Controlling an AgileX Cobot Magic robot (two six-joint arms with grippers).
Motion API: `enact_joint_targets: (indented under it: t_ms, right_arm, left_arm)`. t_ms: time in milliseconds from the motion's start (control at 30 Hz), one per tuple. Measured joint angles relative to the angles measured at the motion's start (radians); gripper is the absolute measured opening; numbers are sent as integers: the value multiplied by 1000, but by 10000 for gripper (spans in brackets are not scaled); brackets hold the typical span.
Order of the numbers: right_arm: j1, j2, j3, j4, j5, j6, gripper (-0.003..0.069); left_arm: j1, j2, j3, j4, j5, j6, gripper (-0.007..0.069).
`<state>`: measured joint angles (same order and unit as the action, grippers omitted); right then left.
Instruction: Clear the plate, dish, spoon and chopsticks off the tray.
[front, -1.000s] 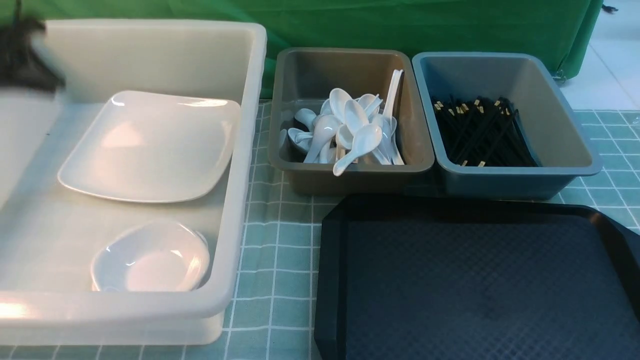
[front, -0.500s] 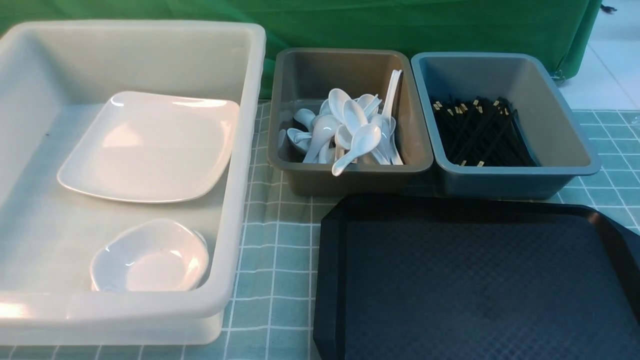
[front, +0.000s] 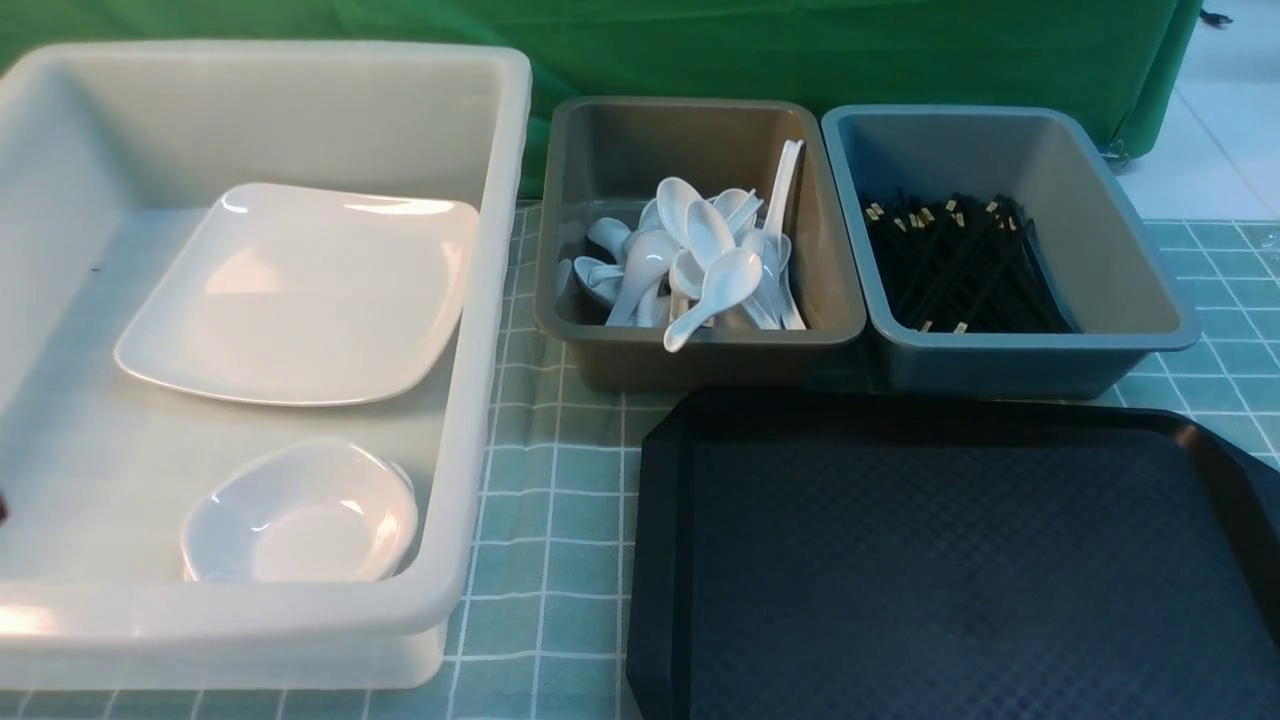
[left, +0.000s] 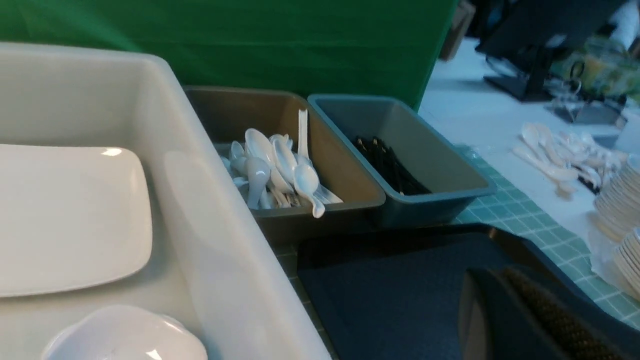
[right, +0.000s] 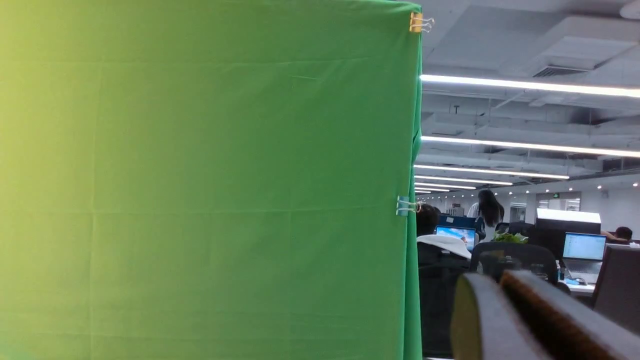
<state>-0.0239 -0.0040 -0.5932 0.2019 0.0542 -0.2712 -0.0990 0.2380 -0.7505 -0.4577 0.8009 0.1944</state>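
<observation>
Tray (front: 960, 580): black, diamond-textured, with a raised rim and cut corners; seen nearest, at 5 o'clock in the front view, with nothing on the part shown.
Dish (front: 300, 515): small, white and bowl-like; set in the white tub (front: 480, 300) at 8 o'clock.
Plate (front: 300, 290): large, glossy, white and square with rounded corners; laid flat in the same tub, beyond the dish, at 10 o'clock.
Spoon pile (front: 700, 260): many identical white soup spoons heaped in the brown bin (front: 845, 300) at 12 o'clock.
Chopsticks (front: 960, 265): black sticks with pale gold tips, bundled in the grey bin (front: 1150, 290) at 1 o'clock.
Progress: the clearing is judged finished; nothing is seen left on the tray.
Left end effector (left: 505, 285): closed tight, nothing held.
Right end effector (right: 500, 285): raised away from the worktop; its width cannot be told.
</observation>
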Motion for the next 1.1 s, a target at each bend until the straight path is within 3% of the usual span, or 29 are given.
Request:
enact_joint_targets:
  t_ms: [200,733,900,1100]
  right_arm:
    - [0,0,0,0,-3,0,137]
    - [0,0,0,0,-3,0,161]
    - [0,0,0,0,-3,0,176]
    - [0,0,0,0,-3,-1,188]
  left_arm:
    - [0,-132,92,28,-50,-12,9]
    - [0,-141,104,83,-93,33,10]
    - [9,-147,221,205,-297,42,11]
    - [109,-212,469,283,-500,42,11]
